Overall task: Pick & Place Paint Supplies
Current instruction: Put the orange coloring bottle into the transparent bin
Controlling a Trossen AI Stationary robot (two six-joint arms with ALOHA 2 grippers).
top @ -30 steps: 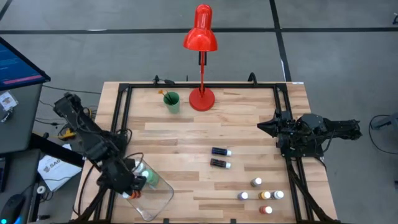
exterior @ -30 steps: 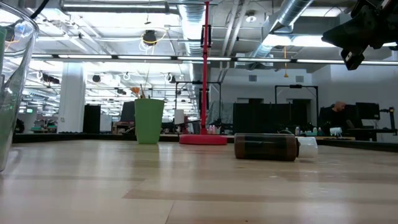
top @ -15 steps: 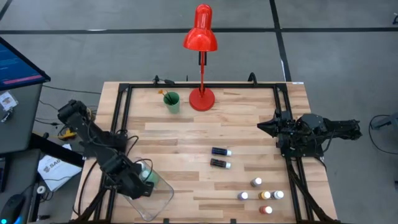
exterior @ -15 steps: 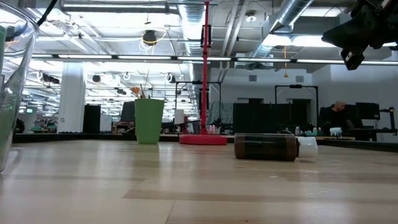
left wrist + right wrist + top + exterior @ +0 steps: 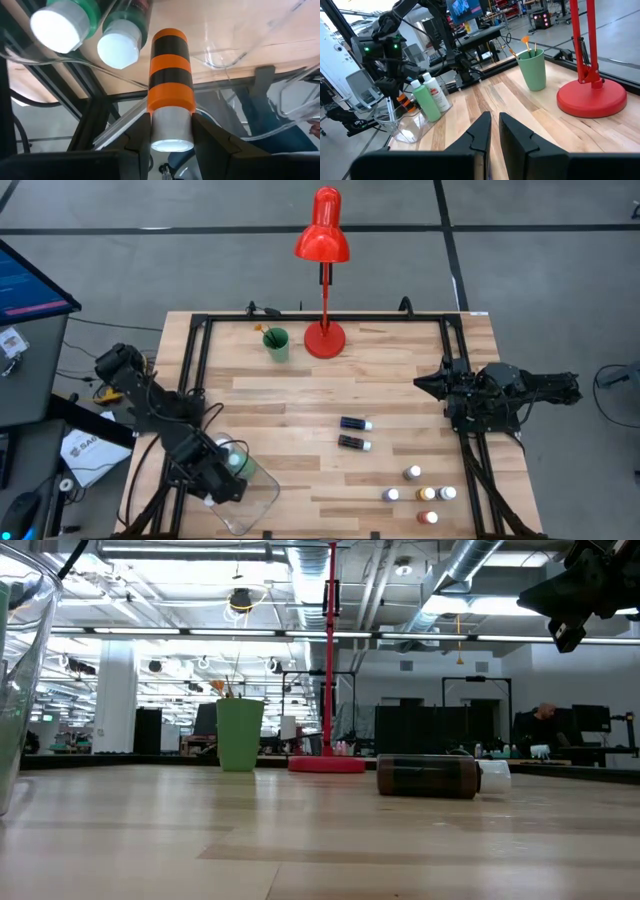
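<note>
My left gripper hangs over the clear tray near the table's near-left corner, shut on an orange-and-black striped paint bottle. Two larger bottles with white caps stand upright in the tray, seen as one green and one white in the right wrist view. Two dark bottles lie on their sides mid-table. Several small white-capped bottles stand near the right near corner. My right gripper waits shut above the right edge. My left gripper pinches the striped bottle between its two fingers at the white cap end, one finger on each side. The fingers come from above, pointing down, and lie along the bottle. The bottle stands upright below them, over the tray; whether its base rests there is hidden.
A green cup with brushes and a red desk lamp stand at the far edge. A black frame runs along the table's sides. Bare wood lies between the tray and the lying bottles.
My left gripper has shifted a little toward the table's right and near edge, farther over the clear tray, still shut on the striped bottle.
</note>
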